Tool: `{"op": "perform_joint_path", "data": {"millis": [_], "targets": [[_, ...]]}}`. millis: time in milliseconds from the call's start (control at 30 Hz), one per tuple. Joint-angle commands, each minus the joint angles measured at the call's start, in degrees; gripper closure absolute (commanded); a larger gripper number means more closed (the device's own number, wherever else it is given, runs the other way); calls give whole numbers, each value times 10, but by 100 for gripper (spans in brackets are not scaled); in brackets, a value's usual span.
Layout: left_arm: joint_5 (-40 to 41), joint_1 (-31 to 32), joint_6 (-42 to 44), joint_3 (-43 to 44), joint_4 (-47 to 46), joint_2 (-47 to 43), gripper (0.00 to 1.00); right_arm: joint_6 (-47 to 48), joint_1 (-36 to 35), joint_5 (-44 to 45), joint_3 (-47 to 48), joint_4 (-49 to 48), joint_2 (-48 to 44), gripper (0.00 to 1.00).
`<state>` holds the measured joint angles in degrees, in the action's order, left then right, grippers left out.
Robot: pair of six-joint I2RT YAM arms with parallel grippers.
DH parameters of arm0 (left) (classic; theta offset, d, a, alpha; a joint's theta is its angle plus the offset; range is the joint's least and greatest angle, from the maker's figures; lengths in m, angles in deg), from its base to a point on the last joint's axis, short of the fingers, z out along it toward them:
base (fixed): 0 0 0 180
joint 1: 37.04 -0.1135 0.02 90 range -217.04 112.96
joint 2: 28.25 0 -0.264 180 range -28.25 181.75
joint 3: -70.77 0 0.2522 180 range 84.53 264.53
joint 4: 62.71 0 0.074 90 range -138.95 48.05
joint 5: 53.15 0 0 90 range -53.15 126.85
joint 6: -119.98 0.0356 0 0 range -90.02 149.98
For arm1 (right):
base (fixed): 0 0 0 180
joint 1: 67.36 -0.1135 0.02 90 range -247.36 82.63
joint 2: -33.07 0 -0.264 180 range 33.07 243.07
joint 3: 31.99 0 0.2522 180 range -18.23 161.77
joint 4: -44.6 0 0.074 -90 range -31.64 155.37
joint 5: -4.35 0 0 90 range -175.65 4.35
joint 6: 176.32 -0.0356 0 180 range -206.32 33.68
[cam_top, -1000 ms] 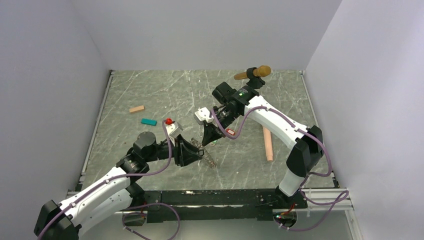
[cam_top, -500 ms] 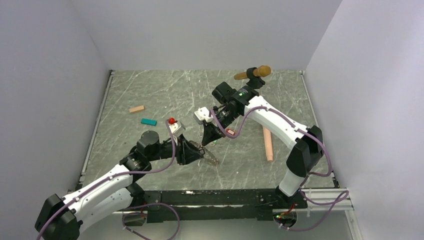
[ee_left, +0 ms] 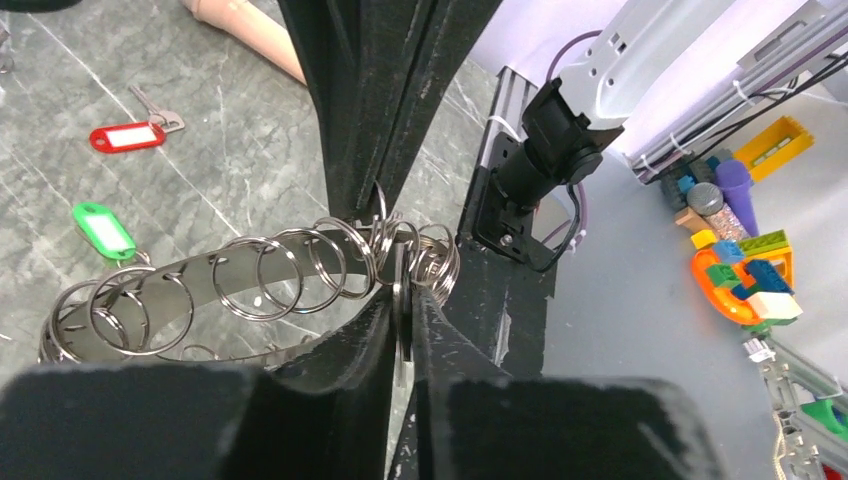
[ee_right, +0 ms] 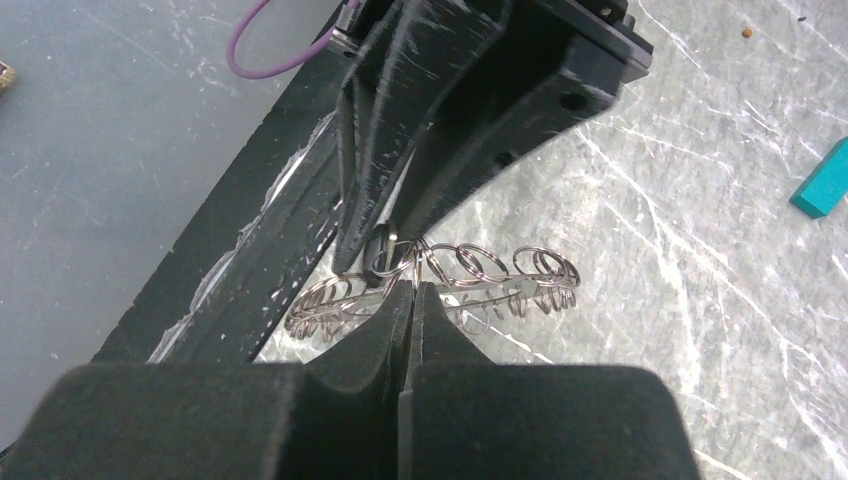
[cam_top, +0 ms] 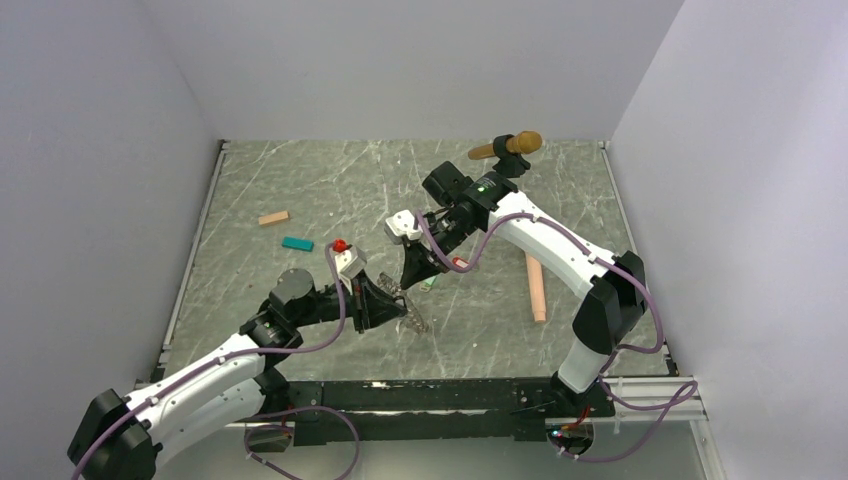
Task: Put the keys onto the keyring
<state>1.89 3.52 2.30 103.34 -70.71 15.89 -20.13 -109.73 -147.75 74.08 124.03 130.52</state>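
Left gripper (ee_left: 405, 300) clamps the keyring (ee_left: 190, 268) as right gripper (ee_right: 412, 290) pinches shut on one loop, apparently readying it; keys (ee_left: 125, 135) lying beyond it likely need fetching next.

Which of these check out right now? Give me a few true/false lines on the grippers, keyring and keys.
1. The left gripper is clamped on the keyring. True.
2. The red-tagged key hangs on the keyring. False: it lies on the table, apart from the keyring.
3. The right gripper is wide open. False: its fingers are shut, tips at the keyring.
4. The green-tagged key lies on the table. True.
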Motion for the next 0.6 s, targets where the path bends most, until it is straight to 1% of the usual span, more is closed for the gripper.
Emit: {"op": "perform_joint_path", "data": {"millis": [0, 33, 67, 167, 333, 433, 567], "targets": [[-18, 3, 12, 17, -6, 1, 94, -11, -2, -30, 11, -24, -6, 100], [-14, 3, 18, 22, 6, -2, 100, -11, -3, -29, 10, -24, -7, 100], [-11, 3, 24, 25, 18, -5, 100, -11, -2, -29, 9, -23, -8, 100], [2, 3, 40, 36, 53, -24, 100, -10, -2, -23, 5, -24, -9, 100], [6, 2, 77, 71, 154, -53, 100, 5, -3, 13, -9, -23, -17, 100], [-5, 2, 99, 92, 203, -60, 100, 21, -5, 35, -13, -18, -22, 100], [-33, 0, 121, 118, 252, -44, 100, 37, -16, 62, -9, -7, -25, 100]]}}
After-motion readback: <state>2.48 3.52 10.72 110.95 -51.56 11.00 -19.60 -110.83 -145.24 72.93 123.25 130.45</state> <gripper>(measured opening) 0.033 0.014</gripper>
